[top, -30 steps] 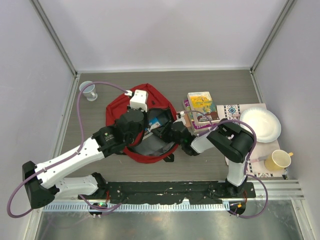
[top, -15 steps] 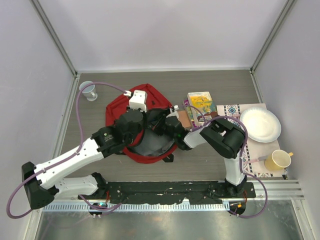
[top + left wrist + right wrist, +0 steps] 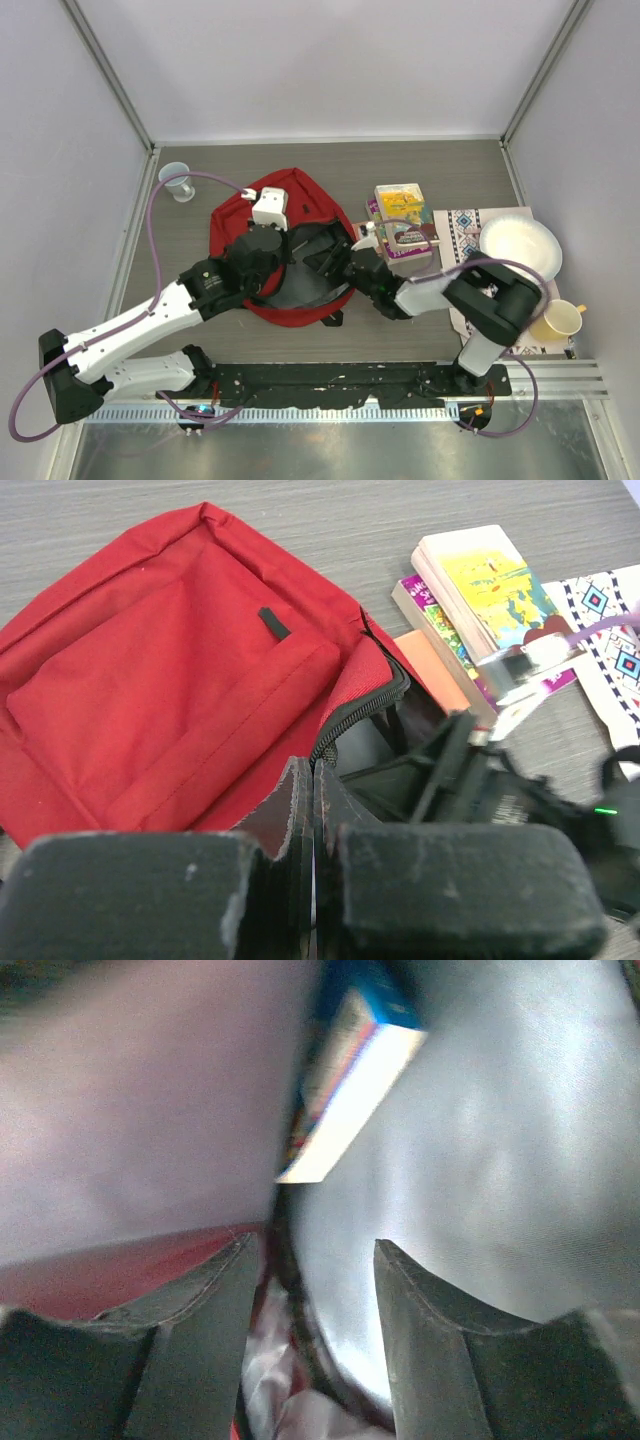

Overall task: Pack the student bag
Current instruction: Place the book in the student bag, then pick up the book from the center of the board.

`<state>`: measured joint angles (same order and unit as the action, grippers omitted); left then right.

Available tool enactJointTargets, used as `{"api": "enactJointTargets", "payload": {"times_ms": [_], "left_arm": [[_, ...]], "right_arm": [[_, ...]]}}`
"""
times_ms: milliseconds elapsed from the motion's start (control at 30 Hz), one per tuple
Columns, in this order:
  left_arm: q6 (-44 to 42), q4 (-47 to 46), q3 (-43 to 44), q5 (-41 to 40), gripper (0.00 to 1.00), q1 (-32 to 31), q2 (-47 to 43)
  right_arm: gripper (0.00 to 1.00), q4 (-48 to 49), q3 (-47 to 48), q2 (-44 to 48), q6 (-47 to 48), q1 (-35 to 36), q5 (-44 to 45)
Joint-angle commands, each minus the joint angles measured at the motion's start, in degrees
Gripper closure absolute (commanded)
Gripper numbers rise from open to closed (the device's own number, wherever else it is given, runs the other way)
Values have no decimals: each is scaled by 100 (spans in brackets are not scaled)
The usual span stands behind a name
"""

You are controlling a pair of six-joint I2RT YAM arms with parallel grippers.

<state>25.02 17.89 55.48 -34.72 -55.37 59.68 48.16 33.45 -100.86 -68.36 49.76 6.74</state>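
The red bag point(image 3: 310, 195) lies flat on the table point(image 3: 420, 165), left of the middle, with its front pocket facing up and its zipped mouth gaping on the side nearest the stack of books point(image 3: 400, 205). My left gripper point(image 3: 313, 770) sits at the edge of that mouth with its fingers pressed tight together; I cannot tell whether any fabric is caught between them. My right gripper point(image 3: 315, 1245) reaches into the opening with its fingers spread and nothing between them, facing the grey lining and a book point(image 3: 350, 1090) with a blue cover that stands tilted inside. Right of the stack are a patterned mat point(image 3: 460, 222), a paper plate point(image 3: 520, 248) and a yellow cup point(image 3: 557, 320); a clear cup point(image 3: 177, 182) stands at the far left
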Motion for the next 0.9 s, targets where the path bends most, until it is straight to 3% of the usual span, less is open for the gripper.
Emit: {"api": "enactJointTargets", "payload": {"times_ms": [0, 233, 400, 533, 700, 800, 867], "left_arm": [[47, -75, -99, -263, 100, 71, -176], [187, -75, -310, -211, 100, 150, -238], [363, -84, -468, -105, 100, 185, -229], [530, 100, -433, 131, 98, 194, -176], [811, 557, -83, 667, 71, 194, 140], [978, 961, 207, 905, 66, 194, 316], [1111, 1094, 340, 1107, 50, 194, 334]], "right_arm": [[43, -1057, -303, 1906, 946, 87, 310], [36, -3425, -796, 4938, 1334, 166, 818], [27, -5119, -630, 6323, 1553, 175, 1636], [21, -5861, -182, 6483, 1729, 157, 2094], [11, -6660, 688, 5894, 2036, 70, 2542], [6, -6907, 1162, 5465, 2378, -123, 2657], [5, -6978, 1460, 5227, 2563, -675, 2412]]}}
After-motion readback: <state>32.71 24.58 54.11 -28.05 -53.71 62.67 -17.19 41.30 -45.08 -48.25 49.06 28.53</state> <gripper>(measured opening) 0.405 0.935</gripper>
